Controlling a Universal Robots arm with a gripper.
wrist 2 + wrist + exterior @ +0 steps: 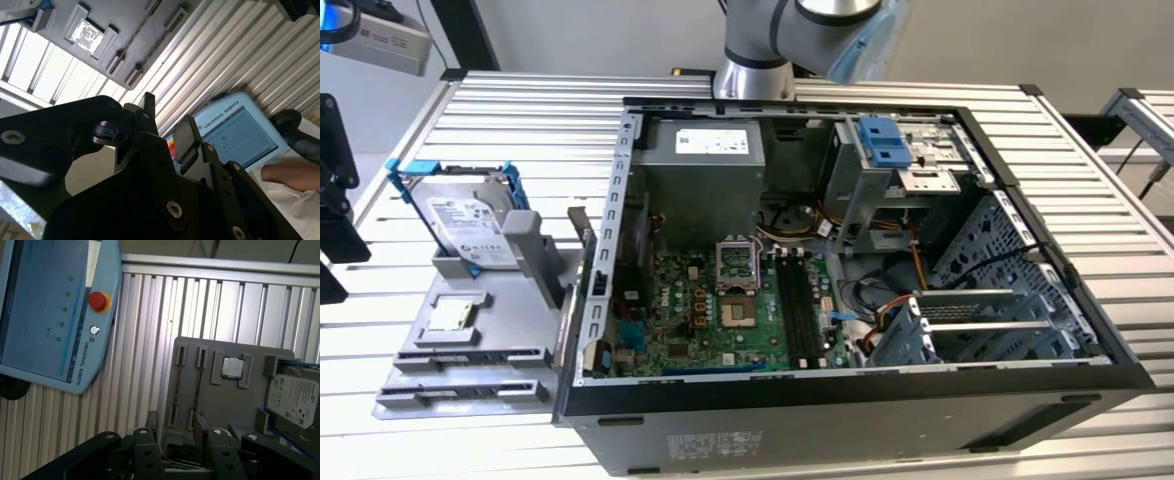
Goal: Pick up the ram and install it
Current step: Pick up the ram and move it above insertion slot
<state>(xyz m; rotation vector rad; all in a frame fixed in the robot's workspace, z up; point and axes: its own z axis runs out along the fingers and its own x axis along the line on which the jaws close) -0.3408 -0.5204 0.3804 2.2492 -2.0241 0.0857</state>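
The ram (197, 386) shows as a thin dark strip standing edge-on between two holders of the grey tray (240, 405); in the second wrist view the ram (143, 27) is a thin brownish line on the same tray (100, 15). My gripper (175, 426) hangs above the tray's end next to that strip, apart from it. It is open, and both wrist views show nothing between its black fingers (185, 131). In the exterior view the motherboard's black slots (801, 312) lie inside the open computer case (854, 395).
On the tray sit a small square silver chip (232, 367) and a silver hard drive in a blue frame (295, 395). A blue teach pendant (50, 305) lies on the slatted table (150, 315), with a person's hand (290, 172) by it. The arm's base (754, 60) stands behind the case.
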